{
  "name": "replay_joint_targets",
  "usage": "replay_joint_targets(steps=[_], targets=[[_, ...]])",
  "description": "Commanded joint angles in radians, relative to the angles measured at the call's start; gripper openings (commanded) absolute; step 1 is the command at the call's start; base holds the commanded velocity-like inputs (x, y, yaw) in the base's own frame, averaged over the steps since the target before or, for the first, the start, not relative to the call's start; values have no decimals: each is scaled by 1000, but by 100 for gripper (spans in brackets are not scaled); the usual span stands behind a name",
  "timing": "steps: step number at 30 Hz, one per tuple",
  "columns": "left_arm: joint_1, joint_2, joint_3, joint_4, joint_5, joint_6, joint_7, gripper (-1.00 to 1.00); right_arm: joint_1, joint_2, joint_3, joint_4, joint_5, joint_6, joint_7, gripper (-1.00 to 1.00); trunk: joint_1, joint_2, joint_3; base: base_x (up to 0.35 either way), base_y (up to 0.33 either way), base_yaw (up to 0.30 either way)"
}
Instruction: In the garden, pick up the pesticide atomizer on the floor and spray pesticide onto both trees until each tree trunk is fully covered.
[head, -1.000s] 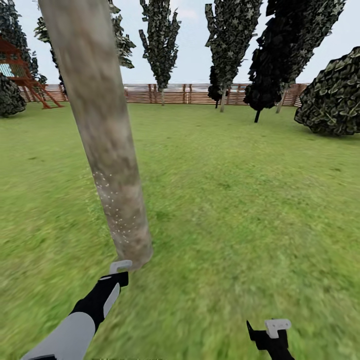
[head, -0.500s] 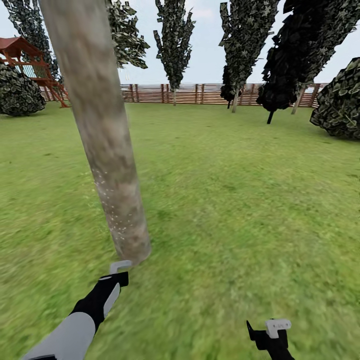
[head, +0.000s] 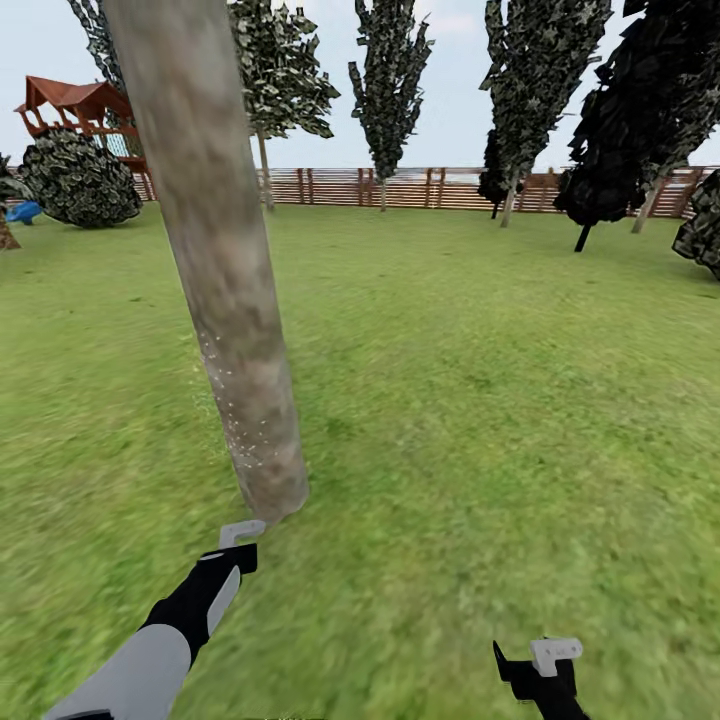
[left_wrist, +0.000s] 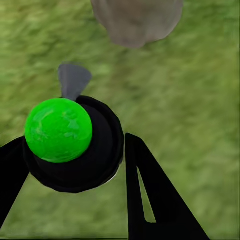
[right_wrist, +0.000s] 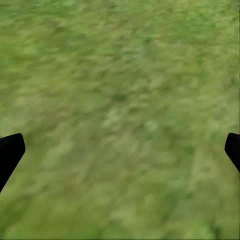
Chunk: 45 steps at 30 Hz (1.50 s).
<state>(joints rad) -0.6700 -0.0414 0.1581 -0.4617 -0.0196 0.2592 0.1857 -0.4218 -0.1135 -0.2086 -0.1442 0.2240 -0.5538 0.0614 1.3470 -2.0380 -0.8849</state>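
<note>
A thick mottled grey-brown tree trunk (head: 225, 270) rises from the lawn just ahead of me, leaning left toward its top. Whitish pesticide specks (head: 238, 425) dot its lower left side. My left gripper (head: 238, 545) hangs right before the trunk's base. In the left wrist view that gripper (left_wrist: 75, 150) is shut on the pesticide atomizer (left_wrist: 75, 145), a dark round body with a bright green ball on top and a grey nozzle aimed at the trunk's foot (left_wrist: 137, 20). My right gripper (head: 545, 665) is low at the right, open (right_wrist: 120, 150) over bare grass.
Green lawn stretches all around. A brown slat fence (head: 420, 187) closes the far side, with thin dark trees (head: 390, 90) before it. A red-roofed play tower (head: 75, 105) and a round bush (head: 80, 180) stand at the far left; dark foliage (head: 620, 130) is at the far right.
The camera has turned left: fence, trees and play tower have slid rightward in the picture. Both arms keep their place in the view, and the left gripper keeps its hold.
</note>
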Motion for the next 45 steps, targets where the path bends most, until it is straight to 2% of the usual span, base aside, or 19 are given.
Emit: replay_joint_targets(steps=[1, 6, 28, 45], targets=[[0, 0, 0, 0, 0, 0, 0, -100, 0, 0, 0, 0, 0, 0, 0, 100, 0, 0, 0, 0, -271, 275], [0, 0, 0, 0, 0, 0, 0, -100, 0, 0, 0, 0, 0, 0, 0, 100, 0, 0, 0, 6, -271, 191], [1, 0, 0, 0, 0, 0, 0, -100, 0, 0, 0, 0, 0, 0, 0, 100, 0, 0, 0, 122, -271, 17], [0, 0, 0, 0, 0, 0, 0, -100, 0, 0, 0, 0, 0, 0, 0, 100, 0, 0, 0, 136, -271, 263]])
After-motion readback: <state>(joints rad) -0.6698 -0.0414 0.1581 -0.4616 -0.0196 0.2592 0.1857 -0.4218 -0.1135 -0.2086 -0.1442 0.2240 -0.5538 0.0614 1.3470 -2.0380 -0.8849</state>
